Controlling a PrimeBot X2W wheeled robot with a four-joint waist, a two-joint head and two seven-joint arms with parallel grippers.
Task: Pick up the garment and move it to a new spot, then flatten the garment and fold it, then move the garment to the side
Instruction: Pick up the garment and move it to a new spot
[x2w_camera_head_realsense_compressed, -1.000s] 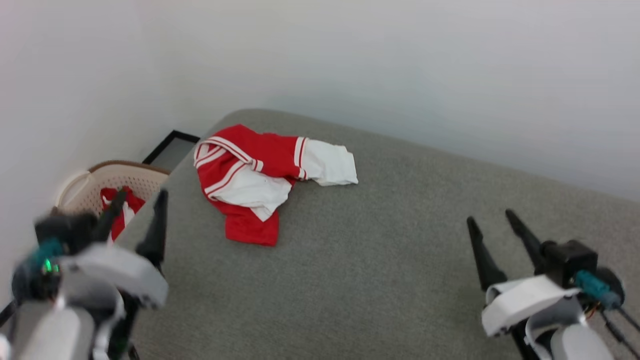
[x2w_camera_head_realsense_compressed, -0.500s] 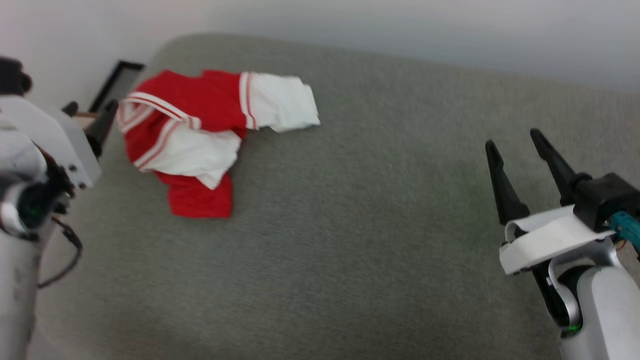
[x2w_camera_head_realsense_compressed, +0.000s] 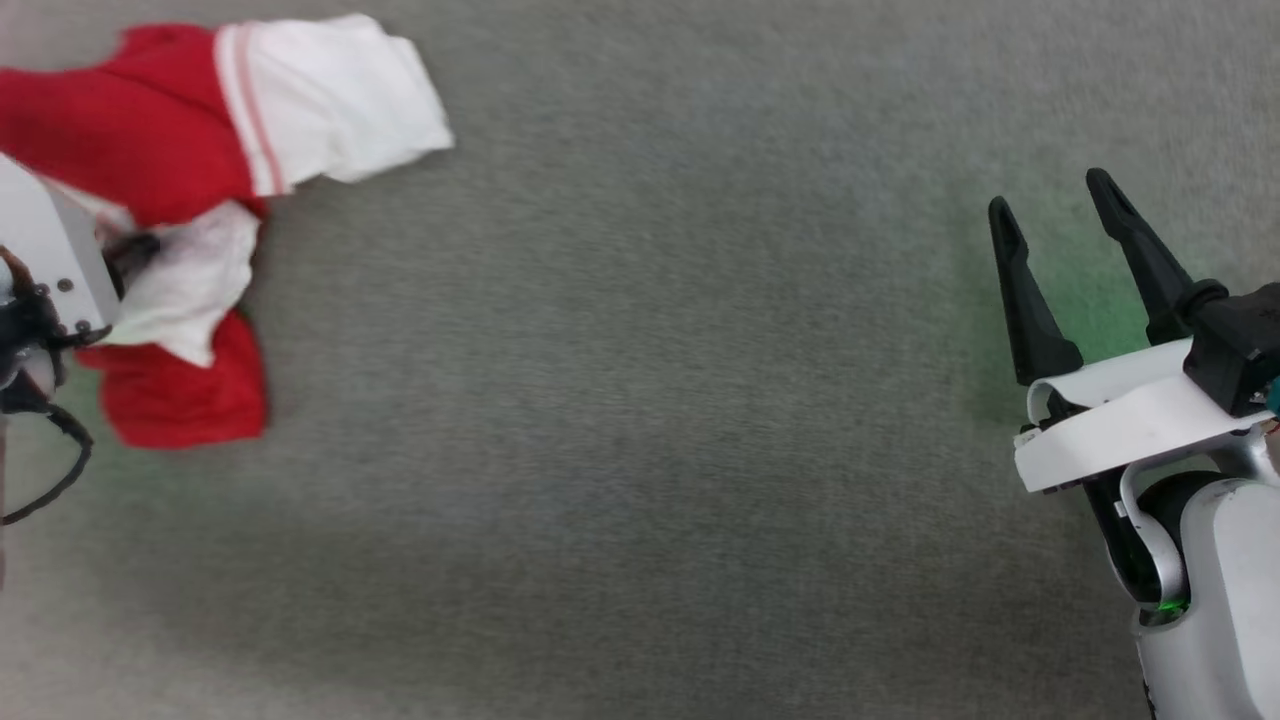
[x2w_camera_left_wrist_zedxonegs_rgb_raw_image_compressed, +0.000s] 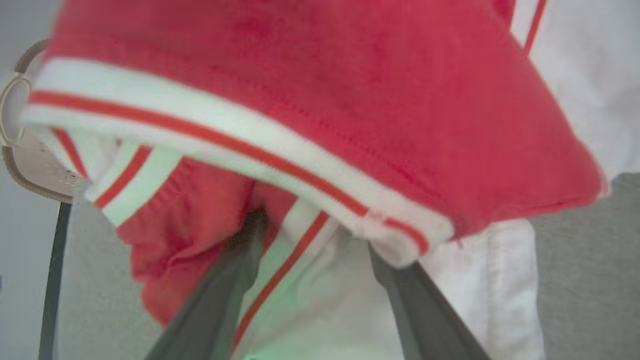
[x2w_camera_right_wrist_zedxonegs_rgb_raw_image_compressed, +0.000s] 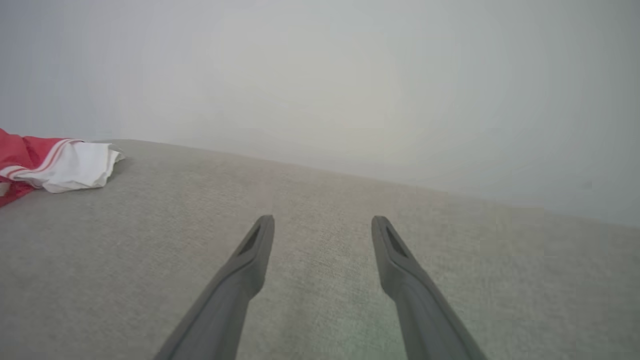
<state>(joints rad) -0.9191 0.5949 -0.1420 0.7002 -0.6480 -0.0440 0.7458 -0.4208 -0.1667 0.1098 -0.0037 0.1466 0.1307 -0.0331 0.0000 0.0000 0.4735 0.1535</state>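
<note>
Task item: garment (x2w_camera_head_realsense_compressed: 130, 130). Crumpled heap at the far left of the grey surface (x2w_camera_head_realsense_compressed: 640, 400) in the head view. Red body uppermost, one white sleeve (x2w_camera_head_realsense_compressed: 330, 100) pointing right toward the bare middle, a red lobe at the near end. Long axis roughly near-to-far along the left edge. Not flat; no lettering on show.

Nearer tool: left gripper (x2w_camera_left_wrist_zedxonegs_rgb_raw_image_compressed: 315, 235). At the heap and touching it. In the left wrist view, fingers (x2w_camera_left_wrist_zedxonegs_rgb_raw_image_compressed: 220, 300) spread, tips tucked beneath the striped trim (x2w_camera_left_wrist_zedxonegs_rgb_raw_image_compressed: 240, 145), white cloth lying between them. Parted, not yet clamped on anything. In the head view, wrist housing at the left edge, against the white fold.

Farther tool: right gripper (x2w_camera_head_realsense_compressed: 1049, 192). At the far right, well apart from the garment, with bare surface between. Fingers wide apart, holding nothing. Garment off to the far left in the right wrist view.

Governing relation: cloth directly ahead of and between the left fingers, so left arm nearer by far. Likely calls for a straight close on that fold, then a carry rightward to the free middle. Possible fault: pinch catching one layer, the rest trailing.
</note>
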